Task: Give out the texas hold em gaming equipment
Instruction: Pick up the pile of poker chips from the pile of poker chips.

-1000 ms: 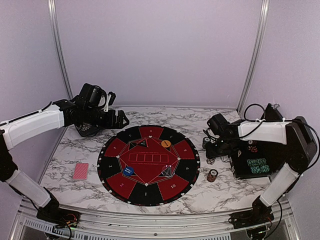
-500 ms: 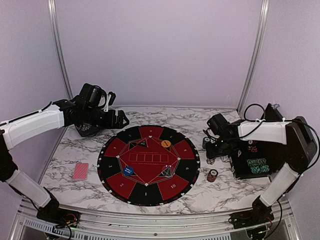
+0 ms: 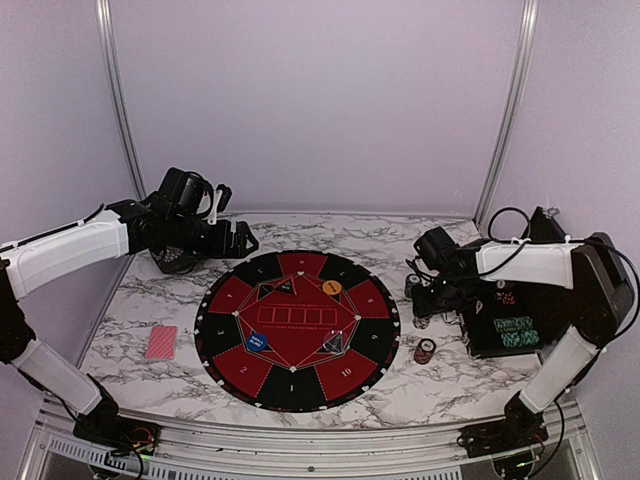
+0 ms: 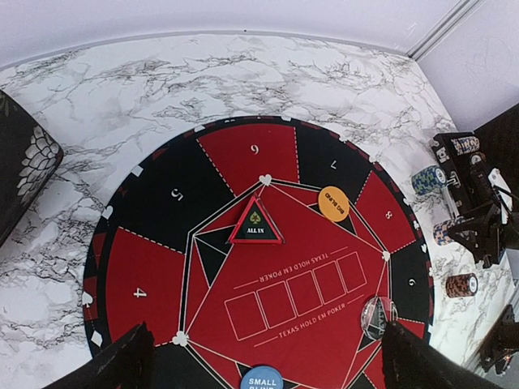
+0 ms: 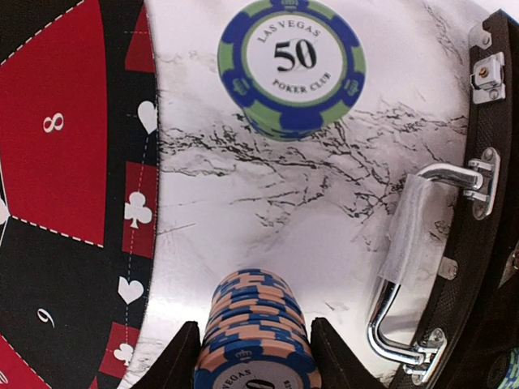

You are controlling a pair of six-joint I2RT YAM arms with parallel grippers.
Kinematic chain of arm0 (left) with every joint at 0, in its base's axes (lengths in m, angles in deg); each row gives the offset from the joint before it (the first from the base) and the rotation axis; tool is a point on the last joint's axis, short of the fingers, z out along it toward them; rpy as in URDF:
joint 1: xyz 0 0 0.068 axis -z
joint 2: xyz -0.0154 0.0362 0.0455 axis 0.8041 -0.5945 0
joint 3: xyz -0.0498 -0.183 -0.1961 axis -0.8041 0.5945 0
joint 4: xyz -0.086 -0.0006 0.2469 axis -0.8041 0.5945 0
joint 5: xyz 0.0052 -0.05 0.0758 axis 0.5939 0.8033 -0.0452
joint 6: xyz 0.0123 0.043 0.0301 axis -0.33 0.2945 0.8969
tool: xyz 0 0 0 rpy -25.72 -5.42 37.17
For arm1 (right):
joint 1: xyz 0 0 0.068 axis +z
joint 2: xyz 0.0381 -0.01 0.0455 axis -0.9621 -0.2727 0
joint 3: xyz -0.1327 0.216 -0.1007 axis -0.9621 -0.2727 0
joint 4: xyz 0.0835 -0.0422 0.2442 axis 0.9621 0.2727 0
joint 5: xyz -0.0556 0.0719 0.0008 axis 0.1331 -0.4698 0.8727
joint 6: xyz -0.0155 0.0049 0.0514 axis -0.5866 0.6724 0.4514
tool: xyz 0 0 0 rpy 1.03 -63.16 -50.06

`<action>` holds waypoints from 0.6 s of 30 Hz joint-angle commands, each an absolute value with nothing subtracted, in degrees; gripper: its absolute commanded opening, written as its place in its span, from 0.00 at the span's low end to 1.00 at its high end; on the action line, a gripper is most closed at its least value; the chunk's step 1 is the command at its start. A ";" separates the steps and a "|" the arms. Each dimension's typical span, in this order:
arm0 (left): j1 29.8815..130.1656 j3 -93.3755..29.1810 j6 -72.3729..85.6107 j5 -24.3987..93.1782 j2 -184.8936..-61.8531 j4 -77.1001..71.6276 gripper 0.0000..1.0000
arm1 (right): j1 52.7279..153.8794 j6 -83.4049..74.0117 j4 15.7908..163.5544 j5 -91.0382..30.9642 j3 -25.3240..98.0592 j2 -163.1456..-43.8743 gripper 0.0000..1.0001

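Right gripper [image 5: 255,361] had its two fingers [image 5: 174,361] pressed against both sides of a stack of orange-and-blue chips [image 5: 258,320], so yeah, it was gripping that stack. It was just off the right edge of the mat [image 5: 73,121], over the marble table [image 5: 308,211], though I couldn't tell if the stack was resting on the table or lifted a bit. Farther back sat a green-and-blue chip stack [image 5: 290,65] with a 50 on top, and the black case [image 5: 486,243] with its metal handle was close on the other side. Another small stack of chips [image 3: 425,350] stood alone on the table, nearer the front. The left gripper [image 3: 240,240] hung near the far-left edge of the mat, fingers spread wide with nothing in them. On the mat were an orange disc [image 4: 333,203], a triangular all-in marker [image 4: 255,223] and a blue small-blind marker [image 3: 258,342]. The red-backed cards [image 3: 160,342] lay on the left side of the table, apart from the mat.
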State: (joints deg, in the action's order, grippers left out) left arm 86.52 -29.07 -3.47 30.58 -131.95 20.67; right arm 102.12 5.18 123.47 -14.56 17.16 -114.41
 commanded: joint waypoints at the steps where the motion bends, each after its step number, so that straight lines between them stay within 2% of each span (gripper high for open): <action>1: 86.66 -28.57 -3.52 30.17 -131.48 19.78 0.99 | 101.69 5.23 124.27 -14.27 19.56 -113.95 0.42; 18: 86.66 -28.28 -3.35 30.01 -131.43 19.68 0.99 | 101.68 5.19 125.05 -13.96 20.76 -114.05 0.41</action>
State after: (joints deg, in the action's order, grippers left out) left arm 86.52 -29.07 -3.45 30.55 -131.95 20.58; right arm 102.12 5.15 124.39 -14.43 18.25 -114.41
